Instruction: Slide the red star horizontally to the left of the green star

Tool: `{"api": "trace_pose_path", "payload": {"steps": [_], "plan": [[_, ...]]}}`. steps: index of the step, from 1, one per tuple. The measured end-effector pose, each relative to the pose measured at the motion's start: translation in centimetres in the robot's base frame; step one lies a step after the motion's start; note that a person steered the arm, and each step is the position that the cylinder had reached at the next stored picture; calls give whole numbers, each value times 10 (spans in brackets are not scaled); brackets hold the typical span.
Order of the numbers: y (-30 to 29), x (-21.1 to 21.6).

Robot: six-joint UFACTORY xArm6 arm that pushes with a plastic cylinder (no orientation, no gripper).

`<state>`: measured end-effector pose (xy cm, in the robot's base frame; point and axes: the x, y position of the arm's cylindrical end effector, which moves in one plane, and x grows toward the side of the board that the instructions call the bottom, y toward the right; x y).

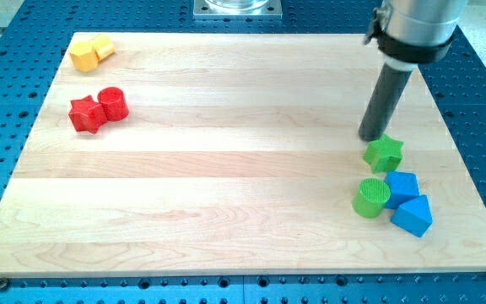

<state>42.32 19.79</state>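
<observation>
Resting point: my tip [370, 138] sits just above-left of the green star [384, 154], near touching.
Hand state: none to open or close; plain rod only.
Red star [86, 114]: far at view's left, touching red cylinder [113, 103].
Gap: star and tip nearly touching; the push is not begun.
Neighbours: green cylinder [370, 197], two blue blocks [406, 201] crowd below the target.
Yellow blocks [90, 52]: top-left corner, out of the path.
Likely route: rightward across the bare board [226, 169].

My rod stands near-upright at the view's right — my tip [370, 138] down
</observation>
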Motion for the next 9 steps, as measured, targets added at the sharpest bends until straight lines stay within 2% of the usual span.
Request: {"api": "trace_pose_path", "payload": {"steps": [1,2,3,4,6,7,8,9], "plan": [[12,15],[9,59],[-18,42],[-101,-6],[-428,45],[-466,-5],[-453,-32],[-404,-27]]}}
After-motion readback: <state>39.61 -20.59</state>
